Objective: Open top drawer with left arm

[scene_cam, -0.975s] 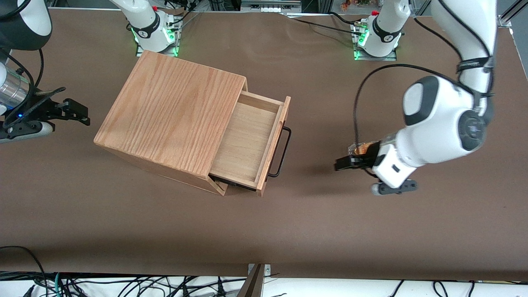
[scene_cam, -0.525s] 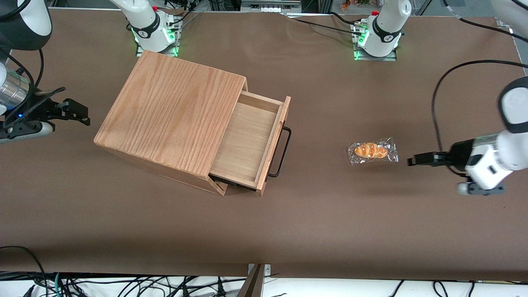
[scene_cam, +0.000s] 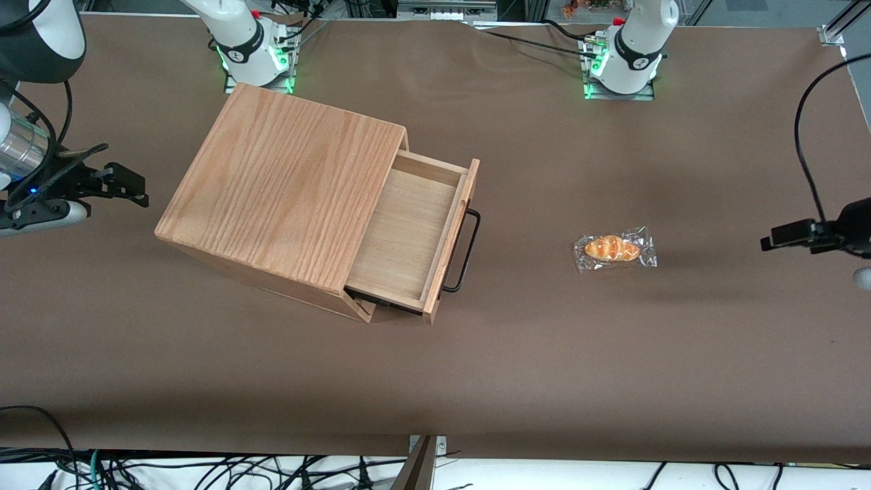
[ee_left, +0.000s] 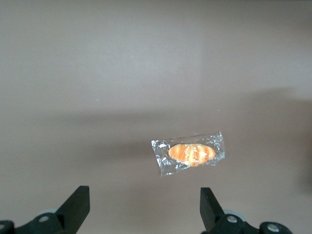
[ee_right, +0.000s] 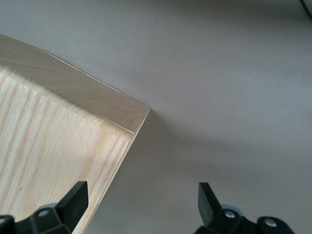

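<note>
1. The top drawer (scene_cam: 408, 235) stands pulled out of the oak cabinet (scene_cam: 282, 184), tray bare, black handle (scene_cam: 466, 252) free.
2. In 1 second the left arm's gripper (scene_cam: 772, 240) has pulled far off toward its own end of the table, uncovering a wrapped bread roll (scene_cam: 614, 249).
3. Its fingers (ee_left: 75, 208) are spread wide, holding nothing.
4. To me, the opening looks done and the arm is retiring.

Bright, even overhead light; soft shadows, sharp focus.
</note>
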Controlling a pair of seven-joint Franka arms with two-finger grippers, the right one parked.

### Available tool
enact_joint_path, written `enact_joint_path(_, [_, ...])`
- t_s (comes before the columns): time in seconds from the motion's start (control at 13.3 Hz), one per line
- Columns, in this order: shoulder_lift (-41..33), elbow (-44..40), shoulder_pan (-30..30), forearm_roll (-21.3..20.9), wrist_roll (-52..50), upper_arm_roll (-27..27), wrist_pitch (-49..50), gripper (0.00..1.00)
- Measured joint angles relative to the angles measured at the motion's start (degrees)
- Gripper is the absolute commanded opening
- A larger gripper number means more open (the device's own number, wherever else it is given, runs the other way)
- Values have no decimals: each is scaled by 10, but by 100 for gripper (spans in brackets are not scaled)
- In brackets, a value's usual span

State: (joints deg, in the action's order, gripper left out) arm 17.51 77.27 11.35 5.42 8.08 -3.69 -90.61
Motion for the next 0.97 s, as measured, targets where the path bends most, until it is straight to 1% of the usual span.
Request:
enact_joint_path(0.3, [-101, 64, -53, -5, 0, 1, 5, 100])
enact_joint_path(0.45, [-138, 99, -67, -6, -1, 1, 5, 100])
enact_joint_path(0.53, [-150, 116, -71, -8, -1, 2, 5, 100])
enact_joint_path(0.67, [-162, 140, -79, -33, -1, 3, -2, 100])
enact_joint_path(0.75, [-164, 145, -83, -38, -1, 3, -6, 100])
enact_joint_path(0.97, [-164, 147, -87, -40, -1, 3, -11, 100])
